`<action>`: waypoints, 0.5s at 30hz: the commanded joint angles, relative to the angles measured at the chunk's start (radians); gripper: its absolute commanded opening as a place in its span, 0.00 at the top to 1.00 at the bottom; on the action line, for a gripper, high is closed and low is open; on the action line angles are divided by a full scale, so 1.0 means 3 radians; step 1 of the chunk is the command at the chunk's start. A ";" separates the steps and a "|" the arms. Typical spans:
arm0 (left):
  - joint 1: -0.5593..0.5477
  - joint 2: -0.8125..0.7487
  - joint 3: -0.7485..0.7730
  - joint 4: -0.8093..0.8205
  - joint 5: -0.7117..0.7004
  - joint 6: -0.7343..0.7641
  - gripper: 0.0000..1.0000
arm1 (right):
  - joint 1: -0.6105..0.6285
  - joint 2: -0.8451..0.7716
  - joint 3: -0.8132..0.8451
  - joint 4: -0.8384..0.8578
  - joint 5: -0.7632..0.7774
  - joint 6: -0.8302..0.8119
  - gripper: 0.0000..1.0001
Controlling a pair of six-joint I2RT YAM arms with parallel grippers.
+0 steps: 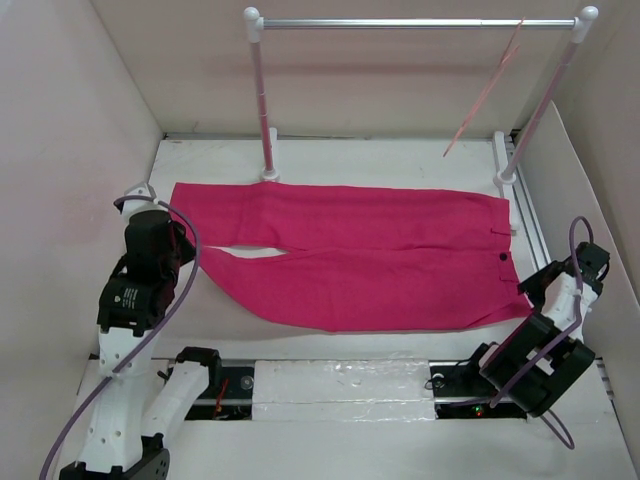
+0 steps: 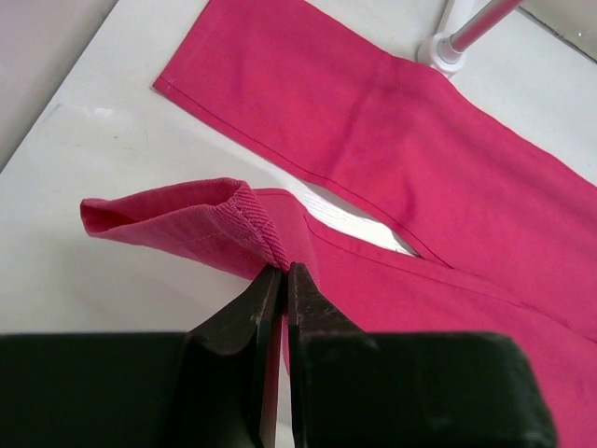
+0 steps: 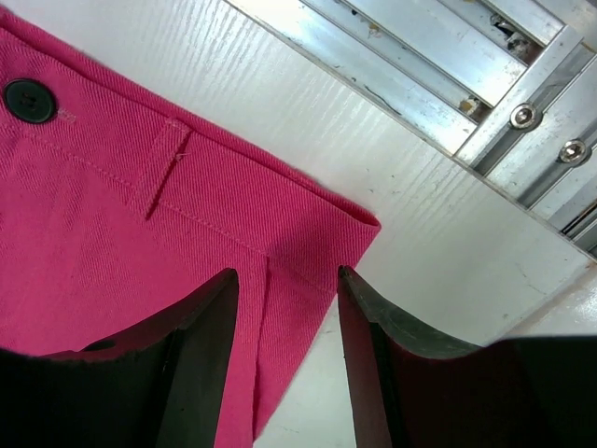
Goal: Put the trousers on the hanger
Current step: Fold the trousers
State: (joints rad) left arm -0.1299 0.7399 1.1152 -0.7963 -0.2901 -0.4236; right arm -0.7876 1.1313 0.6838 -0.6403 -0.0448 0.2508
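Bright magenta soft cloth trousers lie flat on the white tabletop before the silver rail, likely limp. Left pincer pinches a leg hem; right pincer, spread, frames the waistband corner, probably a firmer hold

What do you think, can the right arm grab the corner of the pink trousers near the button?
Probably yes. The right gripper is open, and the waistband corner of the trousers lies flat on the table right between its jaws, with nothing covering it.
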 commanded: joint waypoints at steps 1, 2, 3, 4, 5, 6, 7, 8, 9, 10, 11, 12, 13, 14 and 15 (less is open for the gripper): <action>-0.0017 0.0029 0.0158 0.0144 0.0016 0.0037 1.00 | -0.0095 0.0023 -0.0024 -0.0028 0.0129 -0.0033 0.47; -0.0017 0.0034 0.0204 0.0129 0.0016 0.0011 1.00 | -0.0131 0.0038 -0.0060 -0.0039 0.0245 -0.0064 0.48; -0.0017 0.0044 0.0225 0.0123 0.0021 0.0001 1.00 | -0.0161 0.0049 -0.0080 -0.0013 0.0247 -0.0084 0.47; -0.0017 0.0044 0.0235 0.0128 0.0021 0.0001 1.00 | -0.0162 0.0069 -0.0101 0.0012 0.0226 -0.0100 0.47; -0.0017 0.0054 0.0250 0.0134 0.0031 -0.0004 1.00 | -0.0197 0.0105 -0.0121 0.0038 0.0206 -0.0120 0.48; -0.0017 0.0060 0.0240 0.0144 0.0031 0.0001 1.00 | -0.0197 0.0120 -0.0142 0.0058 0.0196 -0.0115 0.48; -0.0017 0.0060 0.0230 0.0154 0.0041 0.0001 1.00 | -0.0197 0.0125 -0.0152 0.0068 0.0200 -0.0105 0.48; -0.0017 0.0055 0.0205 0.0164 0.0052 0.0001 1.00 | -0.0197 0.0130 -0.0152 0.0064 0.0211 -0.0074 0.48; -0.0017 0.0055 0.0199 0.0164 0.0067 -0.0004 1.00 | -0.0197 0.0131 -0.0132 0.0028 0.0221 -0.0064 0.49; -0.0017 0.0050 0.0189 0.0164 0.0092 -0.0019 1.00 | -0.0197 0.0136 -0.0122 0.0018 0.0221 -0.0044 0.49; -0.0017 0.0044 0.0169 0.0174 0.0103 -0.0025 1.00 | -0.0197 0.0141 -0.0137 0.0012 0.0206 -0.0023 0.49; -0.0017 0.0044 0.0158 0.0200 0.0108 -0.0030 1.00 | -0.0197 0.0156 -0.0152 0.0022 0.0180 0.0002 0.51; -0.0017 0.0044 0.0143 0.0220 0.0113 -0.0030 1.00 | -0.0197 0.0156 -0.0188 0.0038 0.0175 0.0023 0.51; -0.0017 0.0044 0.0103 0.0241 0.0108 -0.0030 1.00 | -0.0197 0.0161 -0.0213 0.0058 0.0175 0.0058 0.52; -0.0017 0.0039 0.0087 0.0256 0.0098 -0.0030 1.00 | -0.0197 0.0176 -0.0244 0.0114 0.0175 0.0074 0.53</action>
State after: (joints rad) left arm -0.1299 0.7624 1.1404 -0.7849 -0.2630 -0.4278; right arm -0.8433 1.1790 0.6327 -0.6384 0.0006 0.2443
